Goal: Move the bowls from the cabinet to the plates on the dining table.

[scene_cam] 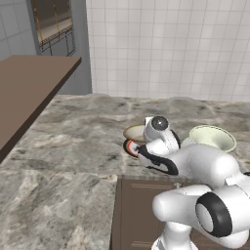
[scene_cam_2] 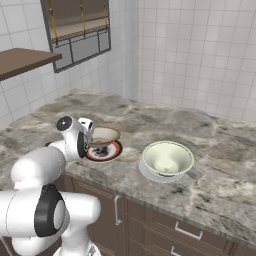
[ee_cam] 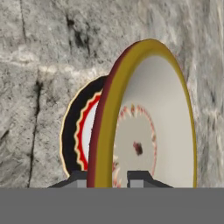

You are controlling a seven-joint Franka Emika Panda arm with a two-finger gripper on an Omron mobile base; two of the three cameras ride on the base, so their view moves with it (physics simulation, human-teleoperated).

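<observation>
My gripper [ee_cam: 108,178] is shut on the brownish rim of the tan bowl [ee_cam: 148,131], one fingertip on each side of the rim. The tan bowl [scene_cam_2: 104,134] [scene_cam: 134,132] sits level right over the red-rimmed plate [scene_cam_2: 107,152] [scene_cam: 130,148] [ee_cam: 76,131] on the dining table [scene_cam_2: 220,150]. Whether bowl and plate touch I cannot tell. To the right, the cream-white bowl [scene_cam_2: 167,157] [scene_cam: 213,137] stands upright in the white plate [scene_cam_2: 146,174] [scene_cam: 187,142]. The cabinet is not clearly in view.
A flat brown wooden panel [scene_cam: 29,85] juts in at the upper left, above the table top. A window with blinds [scene_cam_2: 80,25] is set in the tiled left wall. Brown drawer fronts with silver handles [scene_cam_2: 189,231] lie under the table's near edge.
</observation>
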